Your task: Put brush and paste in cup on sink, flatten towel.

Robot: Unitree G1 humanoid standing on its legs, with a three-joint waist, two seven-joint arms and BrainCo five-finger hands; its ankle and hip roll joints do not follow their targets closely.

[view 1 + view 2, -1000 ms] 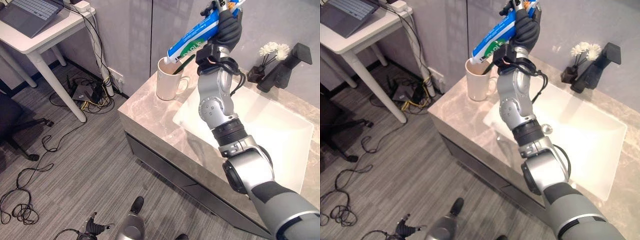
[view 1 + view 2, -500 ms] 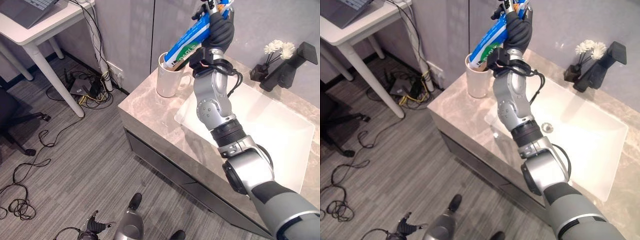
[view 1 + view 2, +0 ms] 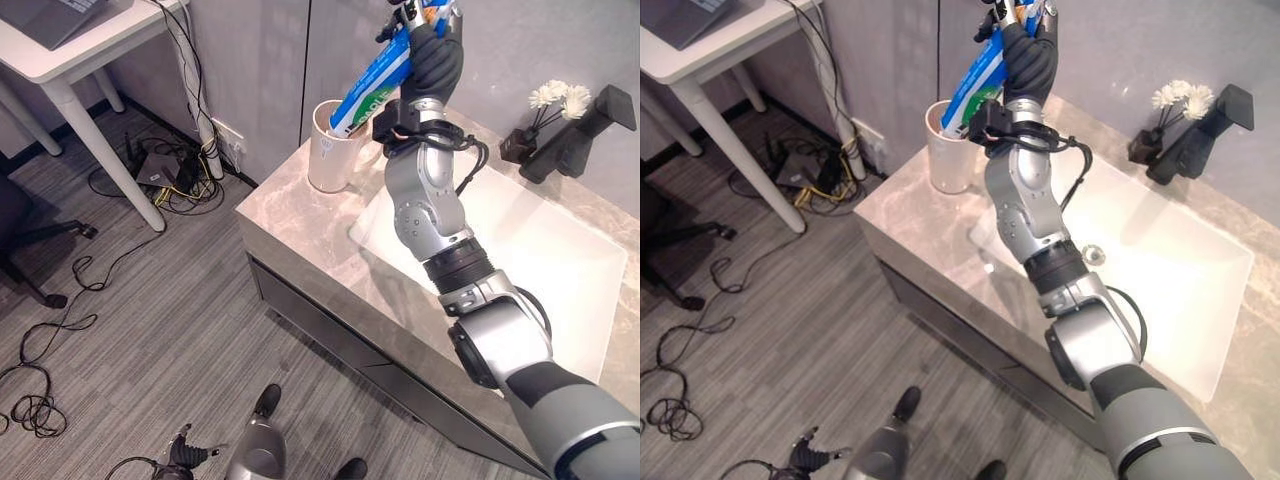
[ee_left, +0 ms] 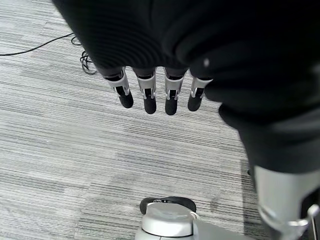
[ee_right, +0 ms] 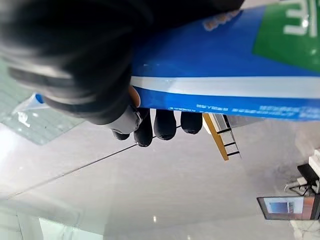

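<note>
Got my right robot hand [image 3: 436, 55] wrapped around the paste [image 3: 375, 82], held high and tilted so its lower end drops into the cup [image 3: 329, 152] on the tabletop [image 3: 300, 215] corner, left robot hand [image 4: 157, 95] just hanging loose, fingers straight.

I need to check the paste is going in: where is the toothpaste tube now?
In the left eye view, the toothpaste tube is gripped in the right hand, its lower end at the white cup on the counter's left corner.
</note>
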